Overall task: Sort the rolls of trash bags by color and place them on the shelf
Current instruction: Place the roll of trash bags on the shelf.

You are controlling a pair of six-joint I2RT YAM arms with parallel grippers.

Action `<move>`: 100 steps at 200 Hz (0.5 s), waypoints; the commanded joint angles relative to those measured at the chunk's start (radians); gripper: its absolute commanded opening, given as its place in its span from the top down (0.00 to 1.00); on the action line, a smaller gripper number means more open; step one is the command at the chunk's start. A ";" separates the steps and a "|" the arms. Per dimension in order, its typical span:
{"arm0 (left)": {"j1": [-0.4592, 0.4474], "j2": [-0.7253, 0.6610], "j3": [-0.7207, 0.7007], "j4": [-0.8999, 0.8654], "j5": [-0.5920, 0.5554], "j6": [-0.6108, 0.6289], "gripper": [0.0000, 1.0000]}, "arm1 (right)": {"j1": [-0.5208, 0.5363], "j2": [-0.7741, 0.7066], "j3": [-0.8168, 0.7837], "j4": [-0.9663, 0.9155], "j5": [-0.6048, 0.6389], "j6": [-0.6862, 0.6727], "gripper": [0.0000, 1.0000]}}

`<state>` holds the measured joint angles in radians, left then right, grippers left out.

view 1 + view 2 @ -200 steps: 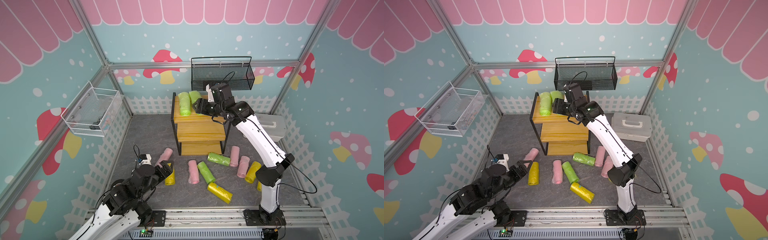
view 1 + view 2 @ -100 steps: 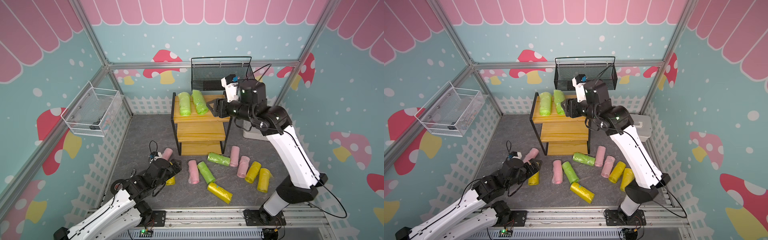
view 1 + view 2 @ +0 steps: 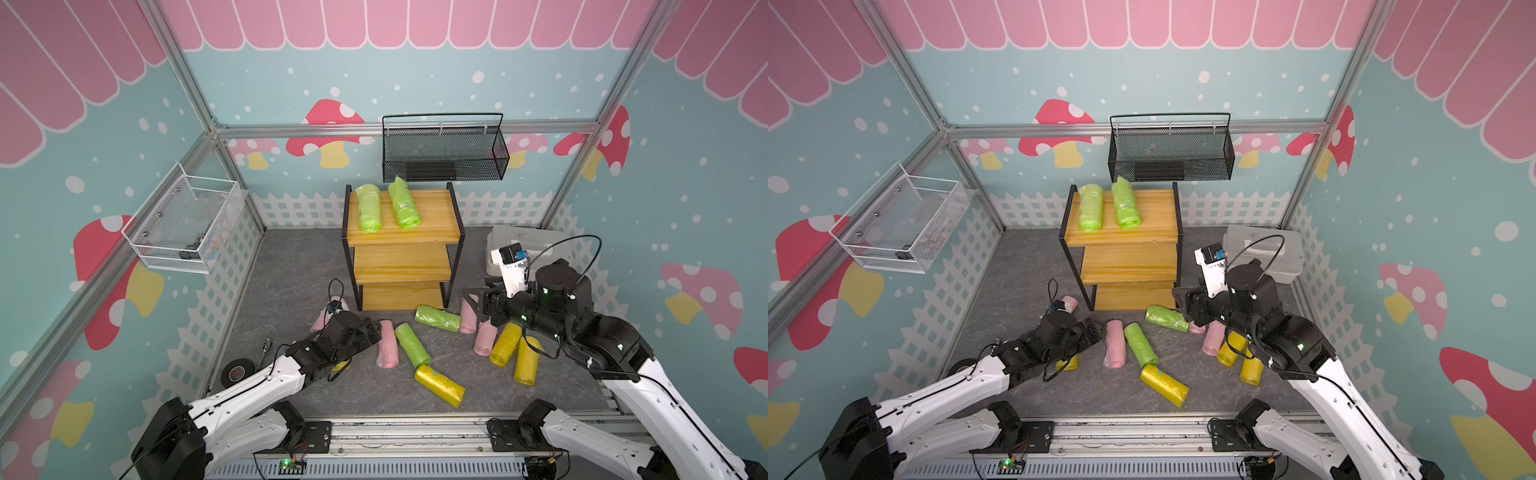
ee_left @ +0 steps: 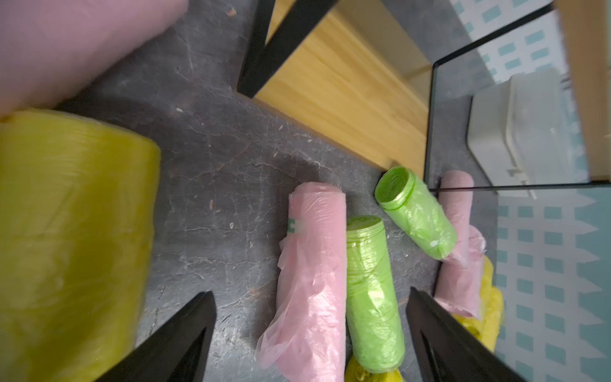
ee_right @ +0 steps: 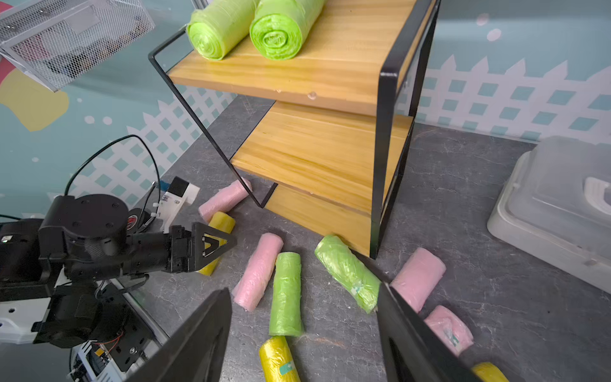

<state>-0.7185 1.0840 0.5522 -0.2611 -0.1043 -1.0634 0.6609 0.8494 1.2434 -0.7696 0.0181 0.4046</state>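
The right arm (image 3: 602,345) has swung away from the top of the shelf (image 3: 415,232) to the right and front, and two green rolls (image 3: 369,208) now lie side by side on the top board. The left arm (image 3: 257,382) has reached further forward.

The right gripper (image 3: 477,308) hangs high above the floor, in front of the shelf and to its right, its jaws apart and empty. A crinkly green roll (image 3: 438,318) lies on the floor, well below it.

The left gripper (image 3: 373,332) is spread wide and holds nothing. A pale pink roll (image 3: 387,343) and a second green roll (image 3: 411,345) lie touching, side by side, right in front of its tips. A yellow roll (image 4: 72,231) lies partly under that arm.

Other pink rolls (image 3: 484,338) and yellow rolls (image 3: 505,345) are scattered by the right arm.
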 commanded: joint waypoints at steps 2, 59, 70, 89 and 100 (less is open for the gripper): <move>-0.002 0.096 0.069 0.073 0.070 0.066 0.09 | -0.004 -0.080 -0.087 -0.029 0.023 0.041 0.27; -0.001 0.334 0.151 0.125 0.136 0.089 0.18 | -0.003 -0.183 -0.236 -0.059 -0.027 0.118 0.28; -0.001 0.358 0.158 0.127 0.130 0.087 0.20 | -0.004 -0.192 -0.250 -0.067 -0.030 0.121 0.28; -0.001 0.390 0.170 0.110 0.105 0.079 0.23 | -0.003 -0.207 -0.261 -0.081 -0.024 0.119 0.28; -0.001 0.410 0.182 0.087 0.091 0.080 0.26 | -0.003 -0.210 -0.260 -0.094 -0.018 0.113 0.28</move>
<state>-0.7185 1.4639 0.6922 -0.1558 0.0078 -1.0054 0.6609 0.6598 0.9878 -0.8345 0.0013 0.5068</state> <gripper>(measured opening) 0.758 0.717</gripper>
